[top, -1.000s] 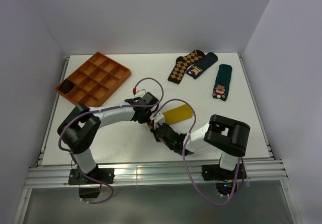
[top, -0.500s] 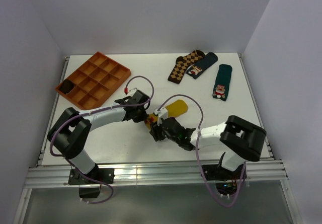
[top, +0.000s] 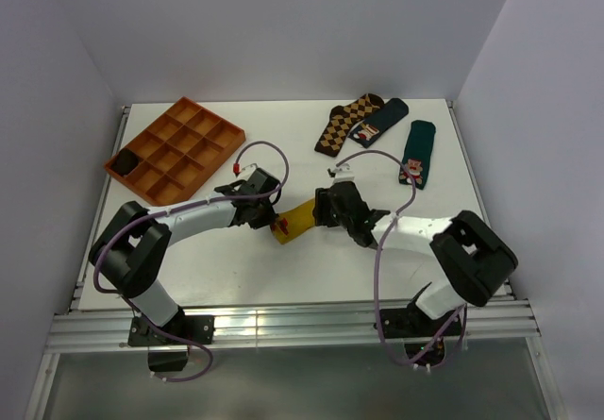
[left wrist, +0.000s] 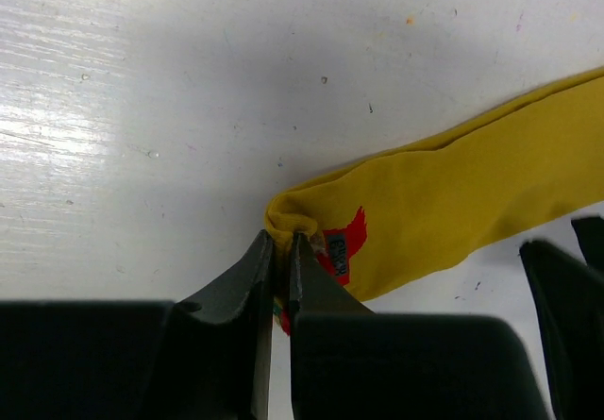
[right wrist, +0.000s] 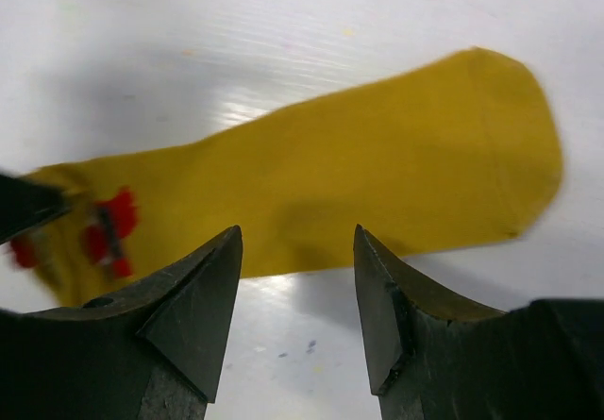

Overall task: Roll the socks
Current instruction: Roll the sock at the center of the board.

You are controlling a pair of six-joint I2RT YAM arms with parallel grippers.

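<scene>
Left claw (left wrist: pixel 281 241): jaws narrowed to a thin slit, nipping the folded toe edge of the mustard-yellow fabric sock (left wrist: pixel 453 203). A small red-and-white figure (left wrist: pixel 342 245) sits on the cloth just beside the right-hand fingertip. From the tips the sock runs flat on the white table (left wrist: pixel 142 80), off to the right and slightly away from the claw.

Right claw (right wrist: pixel 294 236): jaws wide apart, gripping nothing. The sock (right wrist: pixel 359 156) lies crosswise just beyond the fingertips, its rounded cuff end off to the claw's right and the figure (right wrist: pixel 109 231) off to its left. A dark tip of the left claw (right wrist: pixel 24 203) shows at that toe end. Whether the right fingers (right wrist: pixel 203 288) touch the cloth I cannot tell.

Top view: the two claws face each other mid-table with the sock (top: pixel 297 220) between them, the left claw (top: pixel 267 214) at the toe end, the right claw (top: pixel 326 208) at the other.

Well beyond the right claw, near the far edge: a brown-and-tan argyle sock (top: pixel 347 123), a dark navy sock (top: pixel 379 123) overlapping it, and a dark green sock with a Santa figure (top: pixel 416 153) lying apart. Beyond the left claw and off to its left: an orange compartment tray (top: pixel 179 146), a dark item (top: pixel 123 162) in one corner cell.
</scene>
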